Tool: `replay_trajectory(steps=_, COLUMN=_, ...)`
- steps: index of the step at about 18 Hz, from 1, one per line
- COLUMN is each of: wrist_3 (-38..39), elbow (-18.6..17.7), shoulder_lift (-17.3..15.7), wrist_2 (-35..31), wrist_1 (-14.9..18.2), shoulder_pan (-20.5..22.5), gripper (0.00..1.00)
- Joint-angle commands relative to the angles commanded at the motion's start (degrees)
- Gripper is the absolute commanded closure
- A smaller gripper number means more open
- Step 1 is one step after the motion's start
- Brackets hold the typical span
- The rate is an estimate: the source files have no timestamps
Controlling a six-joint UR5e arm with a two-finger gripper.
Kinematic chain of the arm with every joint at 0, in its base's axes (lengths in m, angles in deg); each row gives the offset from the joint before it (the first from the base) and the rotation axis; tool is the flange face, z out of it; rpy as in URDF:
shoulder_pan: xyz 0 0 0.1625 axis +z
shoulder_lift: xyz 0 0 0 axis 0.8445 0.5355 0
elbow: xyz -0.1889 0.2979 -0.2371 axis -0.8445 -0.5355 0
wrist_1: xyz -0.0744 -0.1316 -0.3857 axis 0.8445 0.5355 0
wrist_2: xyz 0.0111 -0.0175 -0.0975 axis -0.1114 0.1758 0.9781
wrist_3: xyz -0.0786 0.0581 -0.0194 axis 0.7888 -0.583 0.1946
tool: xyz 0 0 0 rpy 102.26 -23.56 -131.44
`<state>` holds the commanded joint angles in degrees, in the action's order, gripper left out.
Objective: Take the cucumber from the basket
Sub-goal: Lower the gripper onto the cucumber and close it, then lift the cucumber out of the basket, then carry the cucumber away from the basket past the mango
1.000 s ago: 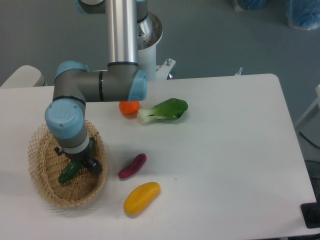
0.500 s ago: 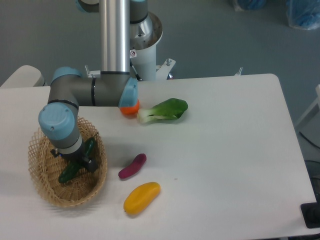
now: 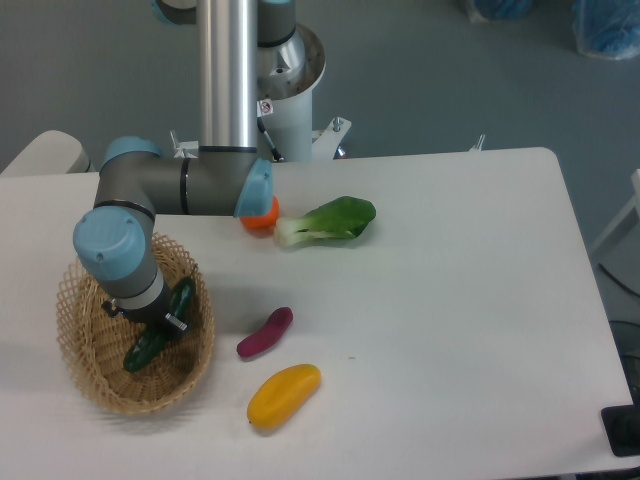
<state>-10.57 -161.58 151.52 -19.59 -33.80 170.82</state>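
Note:
The dark green cucumber (image 3: 146, 350) lies slanted inside the tan wicker basket (image 3: 75, 345) at the table's front left, its upper end (image 3: 185, 297) near the basket's right rim. My gripper (image 3: 152, 326) reaches down into the basket under the blue wrist joint. Its fingers sit on either side of the cucumber's middle and look closed on it. The wrist hides most of the fingers and the cucumber's middle.
A purple eggplant (image 3: 265, 332) and a yellow fruit (image 3: 284, 395) lie just right of the basket. A bok choy (image 3: 330, 220) and an orange object (image 3: 262, 217), partly behind my arm, lie further back. My arm's forearm spans above the basket's back.
The wrist shifted slightly left over the basket. The spread fingers have drawn in onto the cucumber, which now shows more of both ends.

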Motion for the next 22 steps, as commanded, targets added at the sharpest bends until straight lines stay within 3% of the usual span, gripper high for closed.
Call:
replay_trajectory(steps=4, wrist_3=-0.53, elbow=1.93, shoulder_lift=-2.20, wrist_2=1.32, wrist_1=2.10, shoulder_pan=2.72, gripper=0.85)
replay_trajectory(steps=12, wrist_3=-1.84, elbow=15.37, shoulder_lift=-1.51, wrist_2=3.61, wrist_1=13.44, shoulder_pan=8.86, gripper=0.85)
replay_trajectory(steps=17, wrist_3=-14.22, elbow=17.31, shoulder_lift=-0.89, wrist_2=3.69, wrist_1=16.43, shoulder_pan=16.87, gripper=0.85)
replay_trajectory(steps=19, wrist_3=-18.00, elbow=18.54, shoulder_lift=0.34, wrist_2=3.34, wrist_1=18.54, shoulder_pan=18.28, gripper=0.86)
replay_trajectory(steps=22, wrist_3=-22.66, elbow=21.44, shoulder_lift=3.41, wrist_2=2.64, wrist_1=19.07, shoulder_pan=20.30, gripper=0.86)
